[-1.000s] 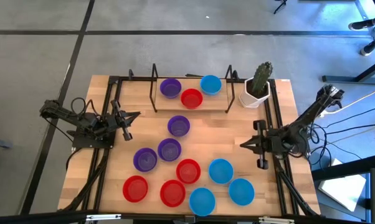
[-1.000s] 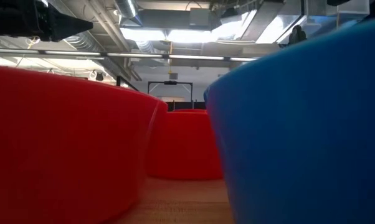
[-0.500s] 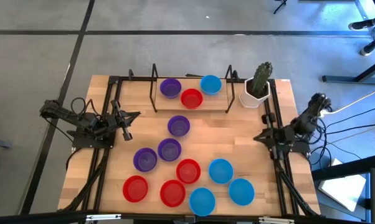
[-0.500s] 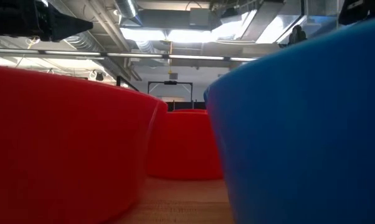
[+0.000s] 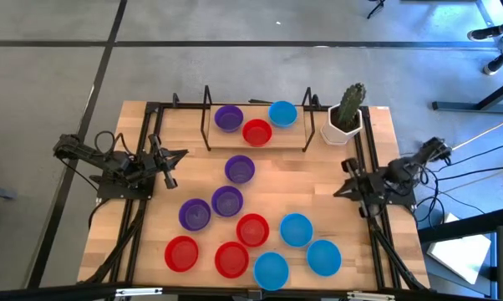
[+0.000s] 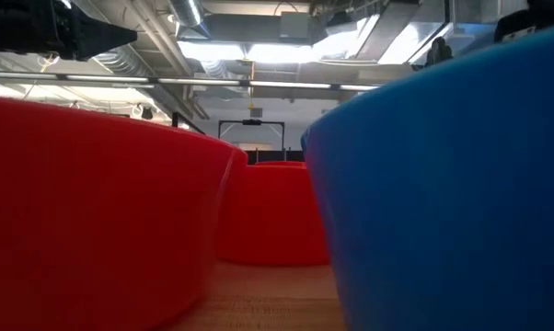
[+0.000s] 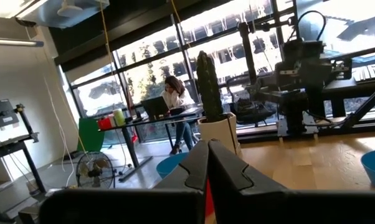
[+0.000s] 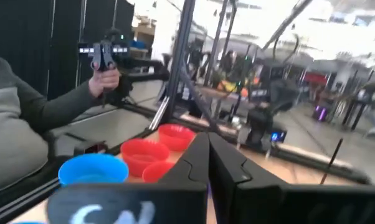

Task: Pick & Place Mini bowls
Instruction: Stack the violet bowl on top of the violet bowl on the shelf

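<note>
Wooden table (image 5: 318, 180) in an open lab, grey floor around it, a person seated at a desk far off in the left wrist view. Nearest the front edge: the loose mini bowls (image 5: 252, 229), nine of them, red cluster centre-left, light blue to its right, purple running back toward the middle. Behind them a wire rack (image 5: 256, 138) already holds three: purple, red, blue. White pot with cactus (image 5: 345, 114) sits beside the rack's right end. Left gripper (image 5: 170, 160) parked at the left edge, fingers pressed together, empty. Right gripper (image 5: 342, 189) at the right edge, also closed tight on nothing, pointing inward, I think; it's small from above. Next pick probably a blue bowl: open wide first, come down over one rim wall, avoid nudging the touching neighbours.
</note>
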### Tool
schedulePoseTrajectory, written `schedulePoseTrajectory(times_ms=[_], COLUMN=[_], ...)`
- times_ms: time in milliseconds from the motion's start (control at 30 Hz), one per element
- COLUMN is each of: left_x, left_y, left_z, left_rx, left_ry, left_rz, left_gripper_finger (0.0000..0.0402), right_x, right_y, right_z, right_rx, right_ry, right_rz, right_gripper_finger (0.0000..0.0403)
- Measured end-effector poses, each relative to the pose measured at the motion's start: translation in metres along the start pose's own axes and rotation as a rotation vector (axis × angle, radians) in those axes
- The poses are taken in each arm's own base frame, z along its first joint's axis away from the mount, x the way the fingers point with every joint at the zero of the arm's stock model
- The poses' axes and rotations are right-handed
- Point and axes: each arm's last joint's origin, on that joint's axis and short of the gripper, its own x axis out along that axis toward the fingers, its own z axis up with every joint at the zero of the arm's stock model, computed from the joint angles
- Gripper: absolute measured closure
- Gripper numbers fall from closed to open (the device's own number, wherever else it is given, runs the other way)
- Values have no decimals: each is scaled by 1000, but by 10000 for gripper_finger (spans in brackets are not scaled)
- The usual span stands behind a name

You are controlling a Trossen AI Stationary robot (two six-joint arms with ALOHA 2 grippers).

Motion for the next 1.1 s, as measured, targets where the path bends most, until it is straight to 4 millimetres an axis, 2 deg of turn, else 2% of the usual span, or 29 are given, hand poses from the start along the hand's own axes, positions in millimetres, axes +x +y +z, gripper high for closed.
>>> schedulePoseTrajectory(times_ms=[167,400,800,1100], left_x=[0,0,0,0], left_y=[0,0,0,0], left_z=[0,0,0,0], left_rx=[2,95,39,10], left_ry=[0,-1,2,1], left_rz=[-1,-2,-3,-6], left_gripper_finger=[399,394,395,399], right_x=[4,6,10,12], right_y=[-11,-32,-42,-42], right_z=[-5,-14,-27,-17], right_rx=[57,104,110,115], right_ry=[46,137,264,155], right_rz=[-106,-392,-469,-425], right_gripper_finger=[401,402,394,392])
